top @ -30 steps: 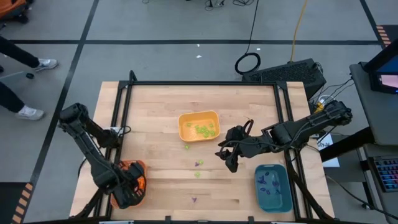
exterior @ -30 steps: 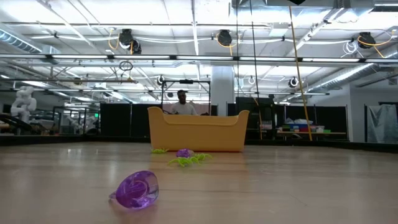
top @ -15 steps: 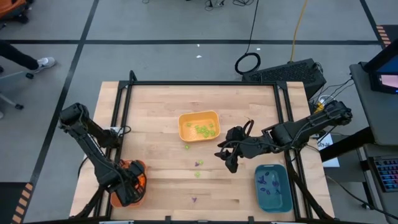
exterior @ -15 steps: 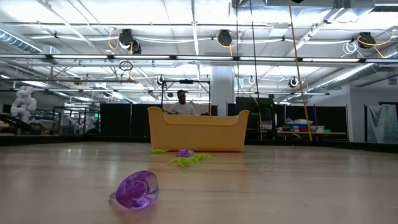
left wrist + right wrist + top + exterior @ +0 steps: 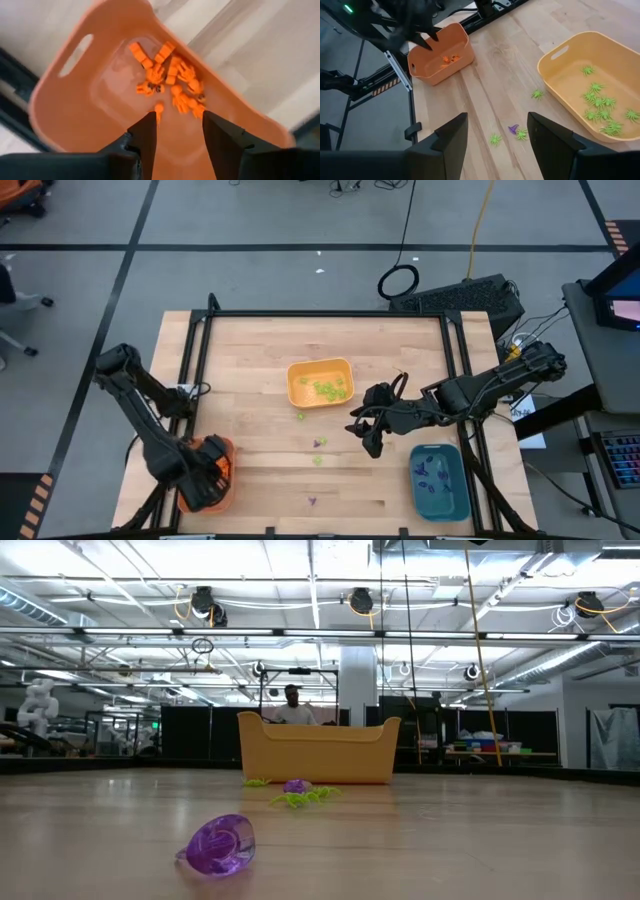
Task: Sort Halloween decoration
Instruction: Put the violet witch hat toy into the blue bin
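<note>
Claw on my left arm (image 5: 177, 130) part-open, empty, over orange tray (image 5: 75, 100); I release fully so orange piece (image 5: 159, 107) lands inside.

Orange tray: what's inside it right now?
The orange tray holds a cluster of small orange pieces. The open left gripper hovers above, hiding part of the tray floor.

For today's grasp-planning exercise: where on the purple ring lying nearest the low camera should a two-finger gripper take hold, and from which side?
Grip the purple ring across its rounded body, coming straight down from above. It rests low on the bare table with open space around it, so fingers can likely straddle it.
</note>
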`<state>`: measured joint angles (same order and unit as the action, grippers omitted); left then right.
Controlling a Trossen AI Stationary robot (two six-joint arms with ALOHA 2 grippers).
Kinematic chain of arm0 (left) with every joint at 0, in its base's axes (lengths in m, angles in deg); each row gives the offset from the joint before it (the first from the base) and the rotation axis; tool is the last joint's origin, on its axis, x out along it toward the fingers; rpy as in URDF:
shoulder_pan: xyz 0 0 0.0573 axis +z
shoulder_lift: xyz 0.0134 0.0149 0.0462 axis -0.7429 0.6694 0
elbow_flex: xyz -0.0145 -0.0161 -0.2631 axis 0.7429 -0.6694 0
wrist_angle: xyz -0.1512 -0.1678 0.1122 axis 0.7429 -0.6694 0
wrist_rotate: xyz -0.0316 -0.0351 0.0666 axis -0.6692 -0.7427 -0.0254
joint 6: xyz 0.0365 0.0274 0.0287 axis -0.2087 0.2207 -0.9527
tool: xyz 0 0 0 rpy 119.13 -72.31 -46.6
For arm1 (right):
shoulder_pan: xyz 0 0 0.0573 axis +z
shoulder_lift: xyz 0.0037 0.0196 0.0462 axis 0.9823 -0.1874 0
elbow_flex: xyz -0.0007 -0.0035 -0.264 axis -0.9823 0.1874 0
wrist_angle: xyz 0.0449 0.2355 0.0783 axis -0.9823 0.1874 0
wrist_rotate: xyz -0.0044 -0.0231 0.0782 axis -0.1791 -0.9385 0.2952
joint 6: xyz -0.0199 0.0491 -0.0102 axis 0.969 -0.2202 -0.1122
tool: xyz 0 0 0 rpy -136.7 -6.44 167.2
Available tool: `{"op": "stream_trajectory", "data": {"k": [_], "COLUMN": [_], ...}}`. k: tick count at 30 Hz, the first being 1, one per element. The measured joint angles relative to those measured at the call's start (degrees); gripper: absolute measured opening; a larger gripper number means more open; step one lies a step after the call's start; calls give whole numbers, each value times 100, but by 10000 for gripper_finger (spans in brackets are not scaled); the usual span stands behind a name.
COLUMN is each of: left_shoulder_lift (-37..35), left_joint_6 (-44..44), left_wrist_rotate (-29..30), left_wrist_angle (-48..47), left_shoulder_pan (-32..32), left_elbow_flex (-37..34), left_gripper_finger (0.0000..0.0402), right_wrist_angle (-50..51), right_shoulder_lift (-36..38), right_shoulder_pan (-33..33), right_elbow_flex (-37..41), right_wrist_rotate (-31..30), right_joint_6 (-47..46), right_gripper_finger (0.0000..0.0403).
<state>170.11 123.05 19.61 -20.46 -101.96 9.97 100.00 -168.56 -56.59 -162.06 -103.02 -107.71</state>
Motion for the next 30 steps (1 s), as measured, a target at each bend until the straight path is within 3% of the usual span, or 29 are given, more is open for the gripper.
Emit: {"op": "stream_trajectory", "data": {"k": [4, 9, 15, 19, 30], "left_shoulder_lift": [-263, -669, -901, -888, -570], "left_joint_6": [237, 278, -542, -1301, -3326], "left_wrist_rotate": [362, 1763, 2907, 3625, 3644], "left_wrist_angle": [-721, -1060, -713, 90, 2140], "left_shoulder_pan": [0, 48, 519, 915, 1764], "left_elbow_flex": [642, 1340, 1586, 1596, 1598], "left_gripper_finger": [152, 152, 152, 152, 152], "right_wrist_angle": [2, 2, 5, 20, 341], "right_shoulder_lift": [0, 0, 0, 0, 0], "right_shoulder_pan": [0, 0, 0, 0, 0], "right_elbow_flex": [1, 0, 0, 0, 0], "right_wrist_rotate": [4, 6, 11, 17, 215], "right_joint_6": [0, -17, -87, -197, -65], "right_gripper_finger": [192, 192, 192, 192, 192]}}
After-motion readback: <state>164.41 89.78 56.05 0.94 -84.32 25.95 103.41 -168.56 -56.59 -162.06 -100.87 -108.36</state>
